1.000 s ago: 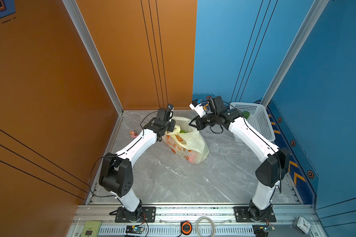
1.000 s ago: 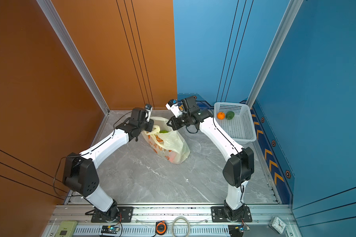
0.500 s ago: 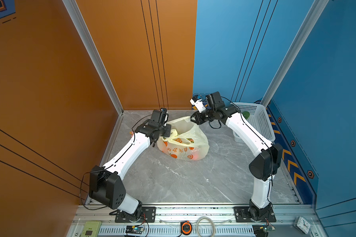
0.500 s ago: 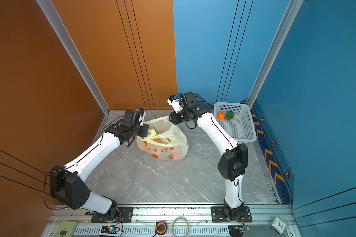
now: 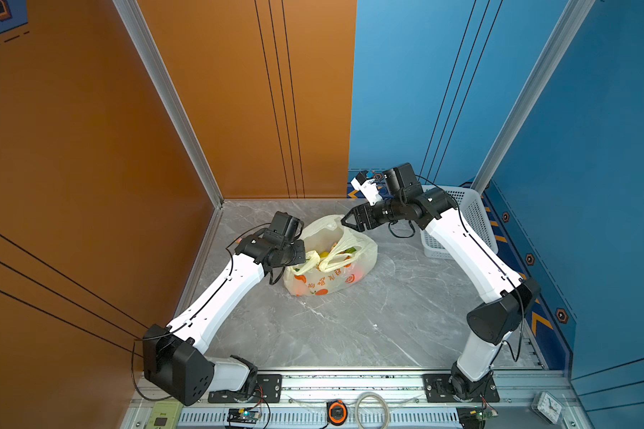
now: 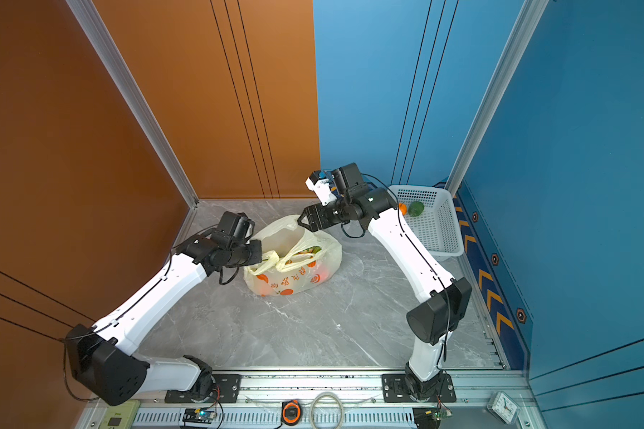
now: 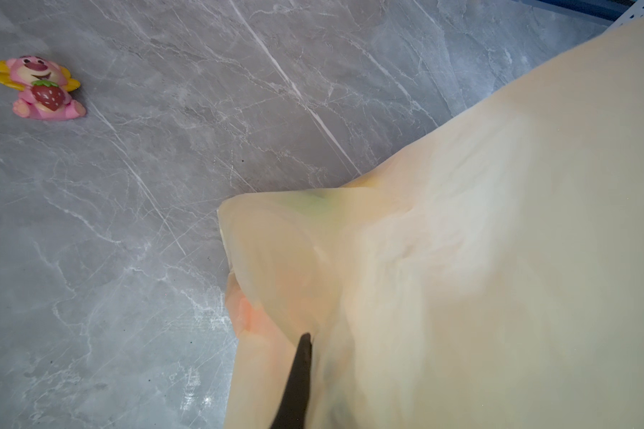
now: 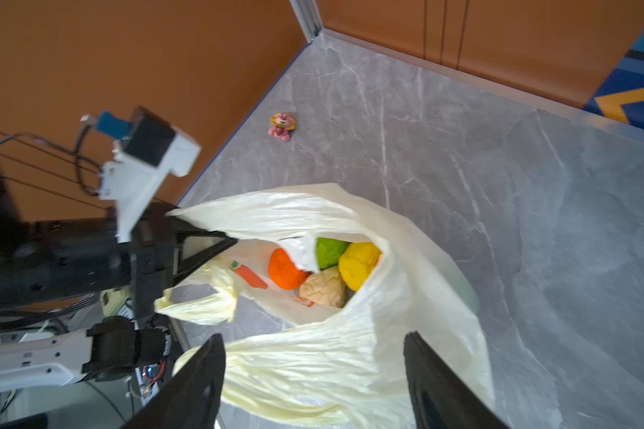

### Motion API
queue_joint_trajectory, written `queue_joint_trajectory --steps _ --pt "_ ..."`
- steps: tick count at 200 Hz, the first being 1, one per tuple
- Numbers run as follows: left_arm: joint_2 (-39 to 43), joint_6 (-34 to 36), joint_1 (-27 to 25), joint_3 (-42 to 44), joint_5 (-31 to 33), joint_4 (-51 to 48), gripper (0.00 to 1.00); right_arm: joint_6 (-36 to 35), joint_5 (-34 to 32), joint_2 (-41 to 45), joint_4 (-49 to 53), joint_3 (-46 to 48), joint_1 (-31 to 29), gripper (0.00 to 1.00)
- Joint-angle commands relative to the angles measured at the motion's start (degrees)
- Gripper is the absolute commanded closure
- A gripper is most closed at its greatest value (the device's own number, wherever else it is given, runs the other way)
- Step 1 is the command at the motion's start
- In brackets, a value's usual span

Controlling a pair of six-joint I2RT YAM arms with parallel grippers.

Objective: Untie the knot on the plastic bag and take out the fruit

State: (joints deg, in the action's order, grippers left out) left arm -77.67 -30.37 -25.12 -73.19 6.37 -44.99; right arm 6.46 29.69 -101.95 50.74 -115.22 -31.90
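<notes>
The plastic bag (image 5: 328, 276) (image 6: 294, 276) lies on the grey floor with its mouth wide open. My left gripper (image 5: 307, 260) (image 6: 263, 256) is shut on a handle strip at the bag's left rim. In the left wrist view, the bag (image 7: 461, 260) fills most of the picture round one dark finger (image 7: 300, 367). My right gripper (image 5: 344, 220) (image 8: 313, 336) stands open above the far rim, with loose plastic lying between its fingers. Inside the bag (image 8: 313, 211) lie orange (image 8: 285, 269), green (image 8: 329, 252), yellow (image 8: 359, 263) and cream (image 8: 324, 288) fruit. The knot does not show in any view.
A white perforated basket (image 6: 413, 190) (image 5: 474, 219) stands at the back right, behind my right arm, holding an orange fruit (image 6: 402, 208) and a green one (image 6: 416, 208). A tiny pink toy figure (image 7: 40, 89) (image 8: 281, 126) sits by the orange wall, left of the bag.
My right gripper has opened and let go of the bag's far rim. The left gripper pulled its handle toward me, and the bag has spread wider on the floor.
</notes>
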Motion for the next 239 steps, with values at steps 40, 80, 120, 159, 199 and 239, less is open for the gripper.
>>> queue_joint_trajectory --steps 40,80,120,159,199,239 --pt "-1.1 -2.0 -0.9 -3.2 0.3 -1.6 1.00 3.9 5.4 -7.6 -0.7 -0.2 -6.2 0.32" --pt "-0.8 -2.1 -0.6 -3.2 -1.0 -0.4 1.00 6.6 -3.7 -12.3 -9.0 3.7 -7.8 0.39" --pt "-0.6 -1.6 0.2 -2.7 -1.9 0.5 1.00 7.9 -9.2 -16.2 -11.8 4.3 -7.9 0.39" --pt "0.6 -2.8 2.7 -1.2 -4.1 3.5 1.00 4.7 -11.0 -16.5 -8.9 9.4 -9.5 0.37" --pt "0.4 -3.6 4.5 -0.9 -4.8 4.5 1.00 -2.1 -12.3 -13.7 1.0 14.2 -12.5 0.33" --pt "0.6 -4.6 5.3 -0.5 -3.7 4.8 1.00 -3.6 -15.5 -6.9 5.6 24.8 -14.9 0.33"
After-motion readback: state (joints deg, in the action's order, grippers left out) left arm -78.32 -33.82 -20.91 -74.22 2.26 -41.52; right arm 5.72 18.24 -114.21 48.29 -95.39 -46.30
